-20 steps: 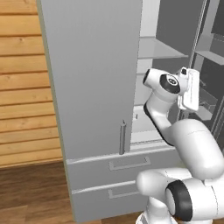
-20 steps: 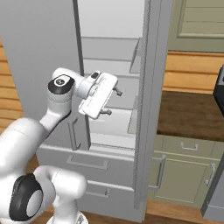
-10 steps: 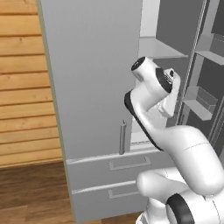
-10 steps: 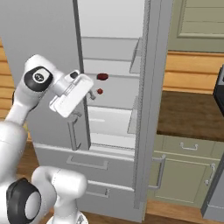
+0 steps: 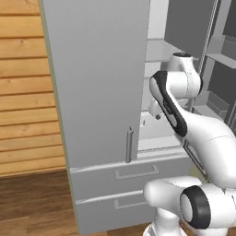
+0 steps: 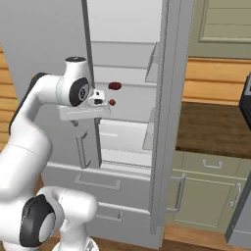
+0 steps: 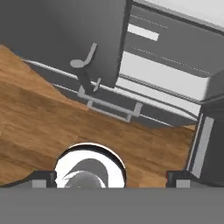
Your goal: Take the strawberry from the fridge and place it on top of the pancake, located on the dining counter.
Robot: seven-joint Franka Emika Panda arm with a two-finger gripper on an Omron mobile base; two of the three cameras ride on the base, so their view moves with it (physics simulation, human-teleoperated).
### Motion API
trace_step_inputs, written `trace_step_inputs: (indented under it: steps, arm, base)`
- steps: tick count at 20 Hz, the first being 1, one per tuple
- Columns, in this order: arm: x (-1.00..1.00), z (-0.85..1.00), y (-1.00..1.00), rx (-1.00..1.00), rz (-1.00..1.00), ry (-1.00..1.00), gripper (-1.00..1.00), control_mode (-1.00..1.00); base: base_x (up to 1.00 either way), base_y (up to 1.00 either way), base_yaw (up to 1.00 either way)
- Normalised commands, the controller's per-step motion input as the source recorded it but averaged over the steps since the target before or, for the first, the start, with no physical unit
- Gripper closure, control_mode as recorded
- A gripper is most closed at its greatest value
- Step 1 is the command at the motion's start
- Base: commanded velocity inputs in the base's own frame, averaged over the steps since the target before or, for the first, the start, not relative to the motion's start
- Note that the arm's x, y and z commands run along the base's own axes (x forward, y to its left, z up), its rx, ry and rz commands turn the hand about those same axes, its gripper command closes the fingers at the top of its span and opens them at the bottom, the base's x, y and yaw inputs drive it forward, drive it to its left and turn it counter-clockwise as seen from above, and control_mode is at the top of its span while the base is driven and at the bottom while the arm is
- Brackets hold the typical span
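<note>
Jaws are set wide apart on the white arm's two-finger gripper [image 7: 111, 178], with nothing held between them; the hand is pointed down at the wooden floor [image 7: 39, 127]. The tall pale grey fridge [image 5: 99, 92] is seen with one door open, its grey-white shelved interior [image 6: 125, 105] exposed. Two small dark red items are noted on a middle shelf: a larger oval one [image 6: 114, 86] and a smaller round one [image 6: 112, 102], the latter judged to be the strawberry. It is expected to be light, soft and easily bruised; a gentle pinch across its widest part is advised.
</note>
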Motion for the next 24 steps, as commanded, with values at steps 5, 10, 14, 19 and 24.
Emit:
trace_step_inputs:
  steps: [5, 10, 14, 19, 24]
  arm:
    - [0.3, -0.72, 0.3, 0.69, -0.43, -0.28, -1.0, -1.0]
    - [0.23, -0.03, 0.63, -0.05, -0.15, -0.1, -1.0, -1.0]
    - [0.27, -0.08, 0.41, -0.16, -0.07, 0.01, -1.0, -1.0]
    - [0.25, -0.34, 0.36, -0.14, -0.13, 0.05, -1.0, -1.0]
    - [0.3, -0.39, 0.0, -0.04, -0.09, 0.08, -1.0, -1.0]
  base:
    - [0.0, 0.0, 0.0]
    - [0.0, 0.0, 0.0]
    - [0.0, 0.0, 0.0]
    - [0.0, 0.0, 0.0]
    - [0.0, 0.0, 0.0]
